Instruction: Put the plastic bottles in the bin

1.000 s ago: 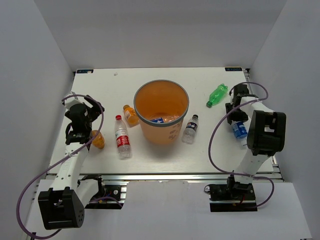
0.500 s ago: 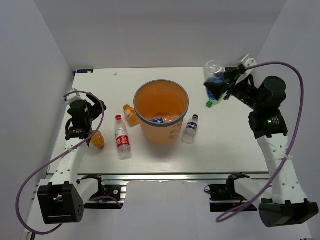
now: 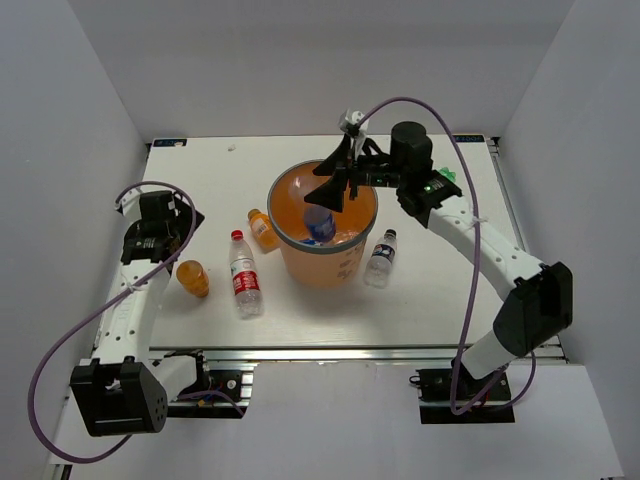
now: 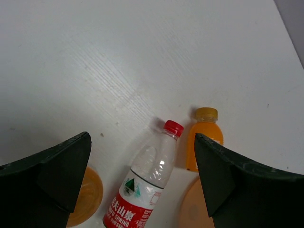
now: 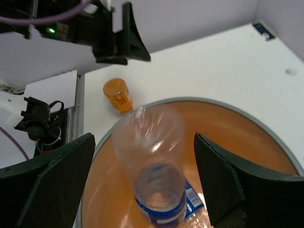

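Bin [image 3: 320,268] at mid-worktop; within its rim a blurred clear blue-labelled bottle [image 5: 152,190], loose between the wide-spread fingers of right gripper [image 3: 338,178], gripped by neither; resting or mid-air, unclear; green bottle [image 3: 445,176] toward far right corner, mostly hidden behind arm; left gripper [image 4: 142,137] fully spread, empty, near left edge, left of red-capped bottle [image 4: 147,185]; orange bottle [image 4: 88,194] cut off by finger.

Table [image 3: 200,175] viewed from high overhead, near edge at 6 o'clock. Wrist views held close: left to the left of red-capped bottle [image 4: 147,175], right over bin [image 5: 247,123]; both shared overhead.
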